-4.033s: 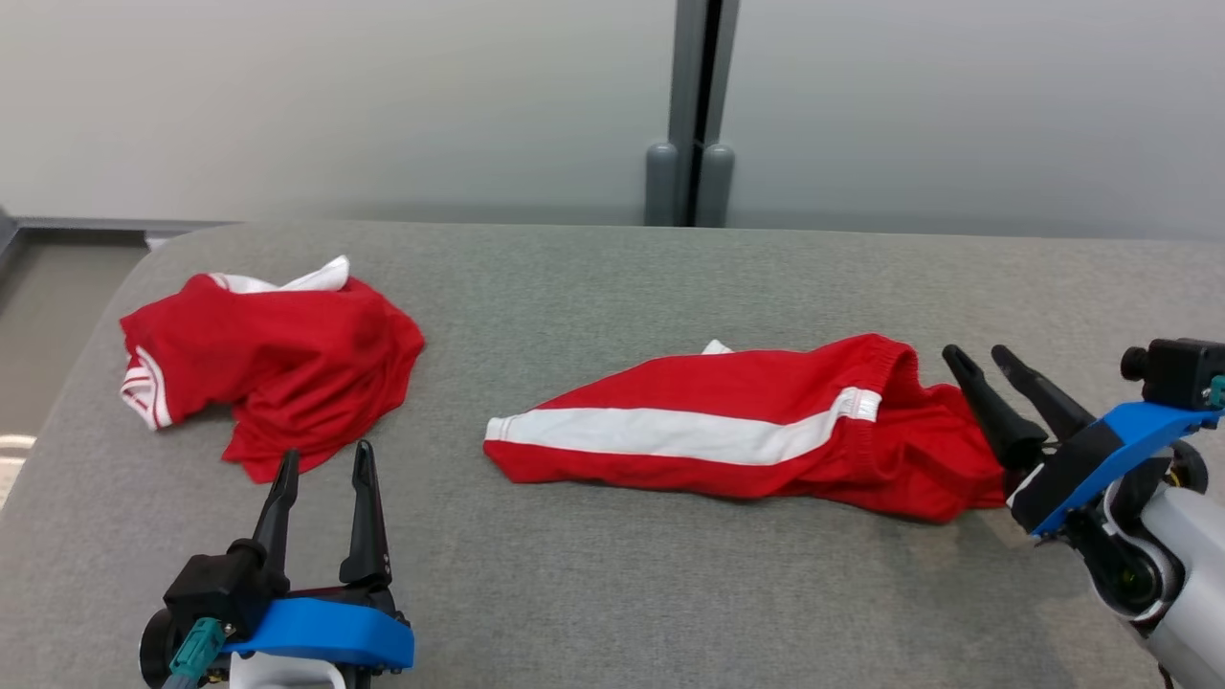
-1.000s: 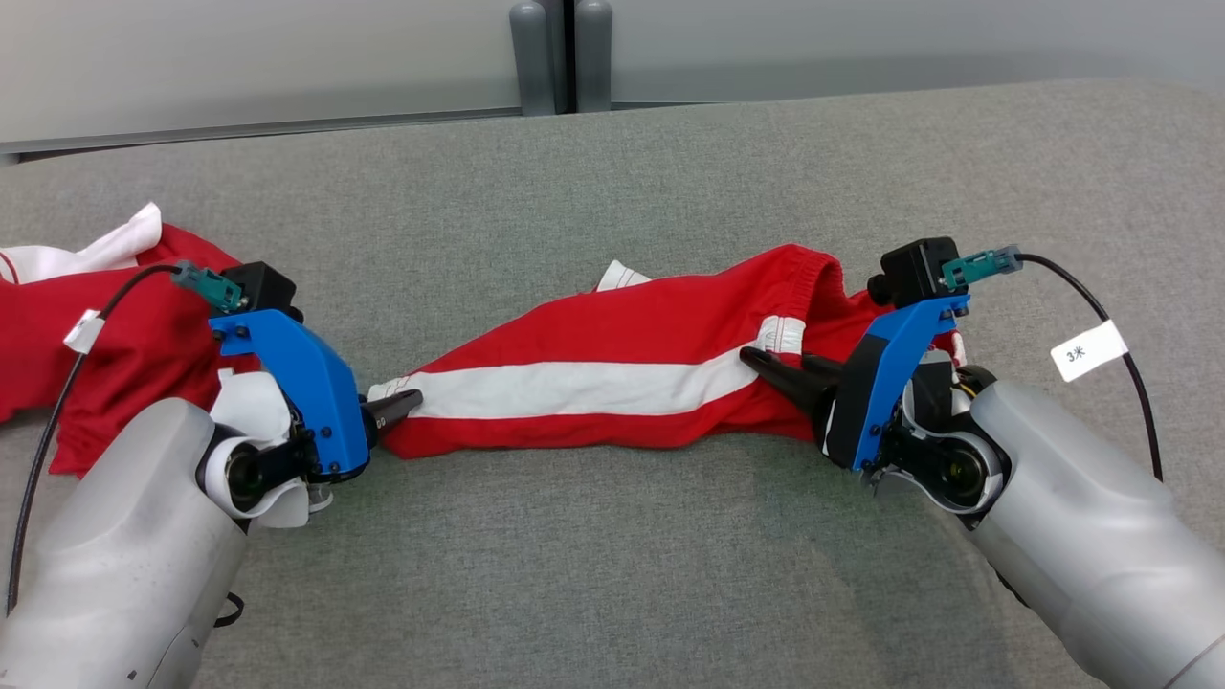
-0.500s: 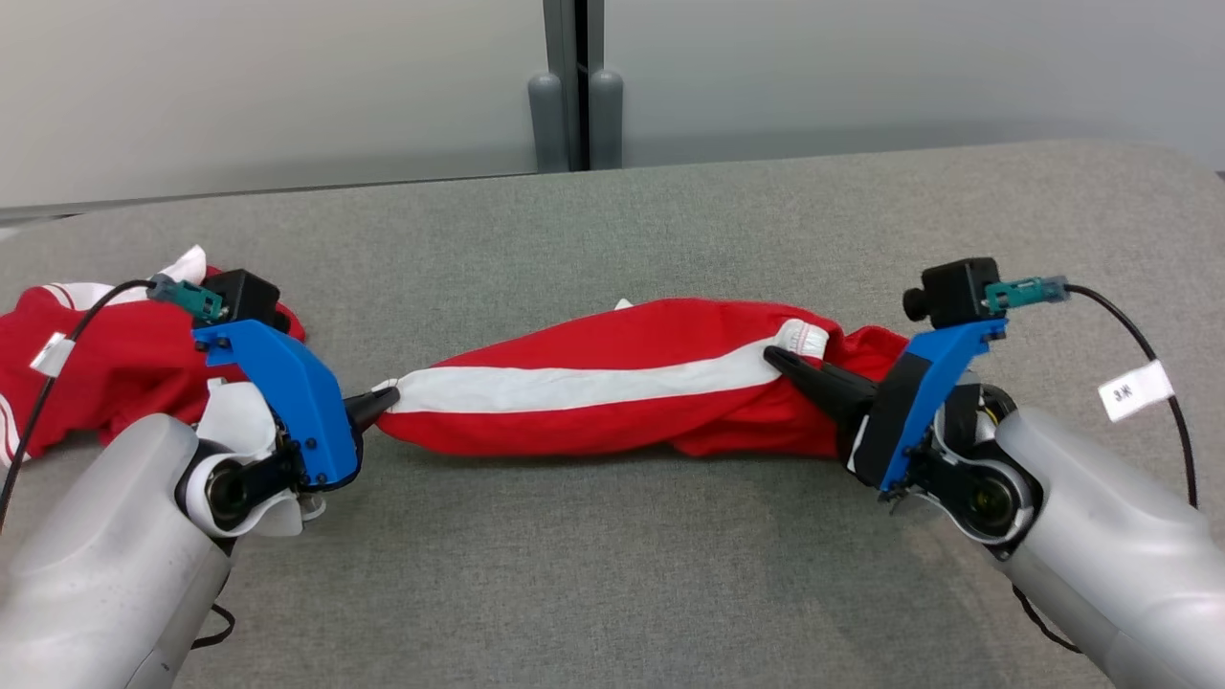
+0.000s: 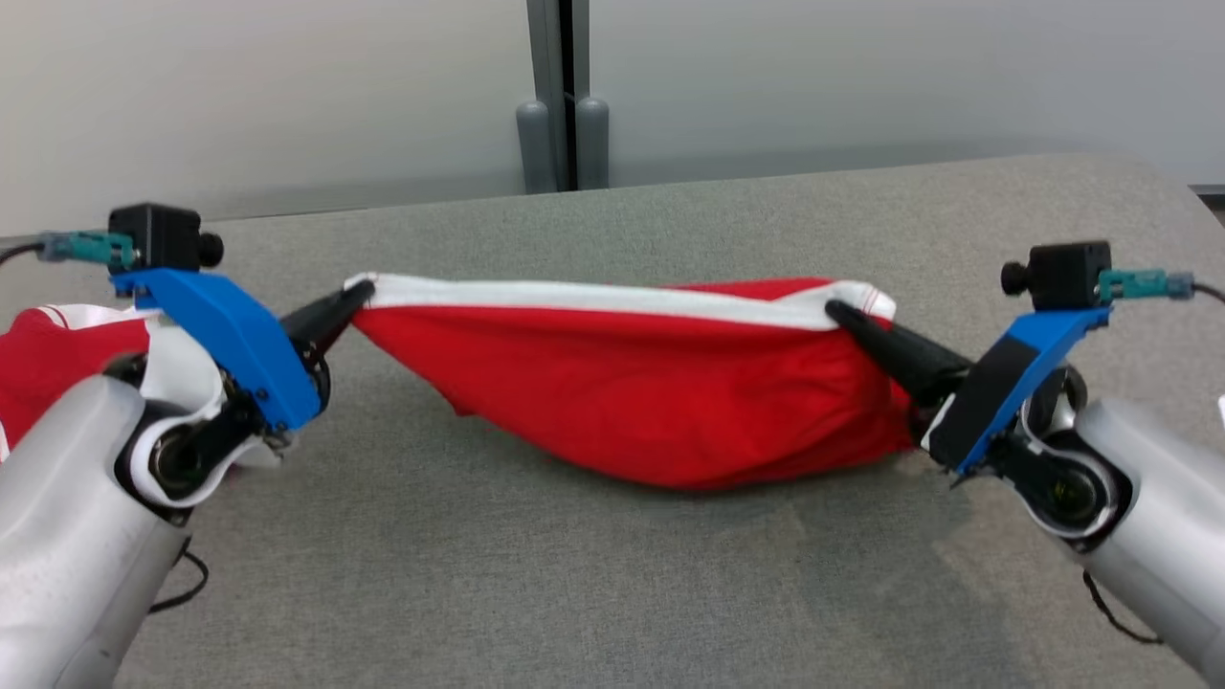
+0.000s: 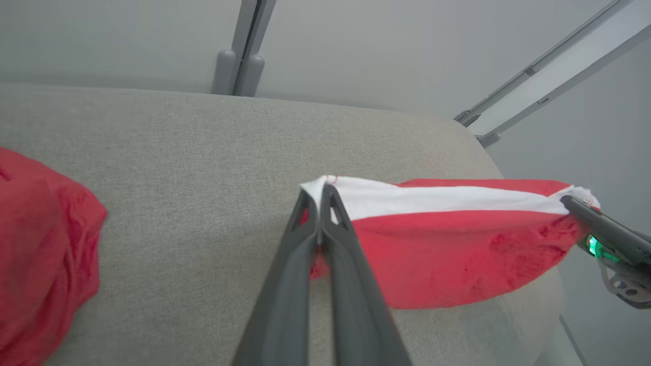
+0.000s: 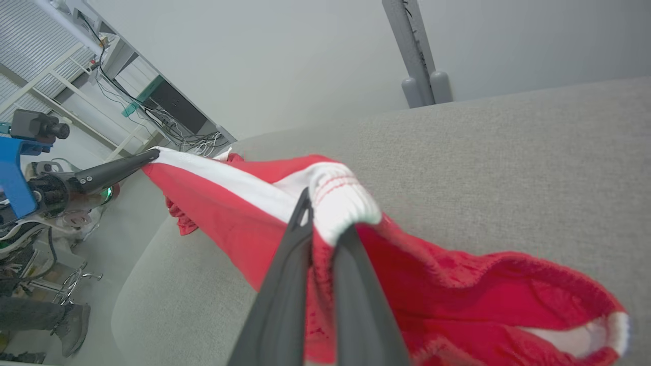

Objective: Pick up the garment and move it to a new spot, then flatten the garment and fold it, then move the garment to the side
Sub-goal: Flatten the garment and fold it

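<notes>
Each clamped shut on one end of its white-striped edge, the left claw (image 4: 356, 290) and right claw (image 4: 837, 308) hold the red garment (image 4: 651, 402) stretched taut, its belly sagging onto the middle of the grey table (image 4: 612, 593), probably so it can be carried without bunching.

Both arms look alike. Left gripper (image 4: 359, 290) and right gripper (image 4: 835, 308): two long dark-grey tapering fingers each, with slotted cut-outs near the tips. An angular blue mount sits behind each: left bracket (image 4: 225, 330) with small dark screws, right bracket (image 4: 1029, 368) with a black front face. Black cube cameras with a round knob on the inner side: left camera (image 4: 153, 236), right camera (image 4: 1070, 261). Teal plugs: left plug (image 4: 81, 247), right plug (image 4: 1134, 284). Left forearm (image 4: 57, 536) and right forearm (image 4: 1158, 517) are smooth silver-grey, with white rings round black wrist joints. Thin black cable (image 4: 182, 588) beneath. Green light (image 5: 592, 246) at the right gripper's base.
</notes>
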Controlling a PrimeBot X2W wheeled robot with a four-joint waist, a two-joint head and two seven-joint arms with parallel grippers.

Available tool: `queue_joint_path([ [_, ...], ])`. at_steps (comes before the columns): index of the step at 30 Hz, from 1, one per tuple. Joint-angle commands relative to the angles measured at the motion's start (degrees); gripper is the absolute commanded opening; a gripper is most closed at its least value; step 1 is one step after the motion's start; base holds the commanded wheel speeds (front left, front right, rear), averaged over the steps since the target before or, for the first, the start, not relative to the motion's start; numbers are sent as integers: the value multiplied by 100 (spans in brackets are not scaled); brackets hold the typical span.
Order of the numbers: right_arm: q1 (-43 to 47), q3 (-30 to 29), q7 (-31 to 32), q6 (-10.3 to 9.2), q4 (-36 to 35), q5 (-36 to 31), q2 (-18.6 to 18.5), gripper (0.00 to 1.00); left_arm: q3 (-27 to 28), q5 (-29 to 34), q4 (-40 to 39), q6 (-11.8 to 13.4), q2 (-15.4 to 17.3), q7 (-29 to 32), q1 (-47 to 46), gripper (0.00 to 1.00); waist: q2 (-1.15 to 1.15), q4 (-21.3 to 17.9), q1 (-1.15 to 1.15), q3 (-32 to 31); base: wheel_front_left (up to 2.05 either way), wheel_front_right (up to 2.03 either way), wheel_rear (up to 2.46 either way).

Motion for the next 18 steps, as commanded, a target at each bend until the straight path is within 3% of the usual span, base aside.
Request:
queue_joint_path([
  [1, -220, -34, -29, 1, -26, -26, -45, 0, 46, 102, 10, -6, 3, -94, -211, 0, 1, 22, 0, 105, 0, 0, 0],
  [11, -2344, -144, -256, 1, 543, -299, 85, 0, 90, 1017, 985, 159, -606, -641, -2334, 0, 1, 45, 0, 1368, 0, 0, 0],
  [18, -3773, -366, -787, 0, 1143, -297, 192, 0, 382, 1354, 1916, 344, -938, -1290, -3882, 0, 1, 32, 0, 1898, 0, 0, 0],
])
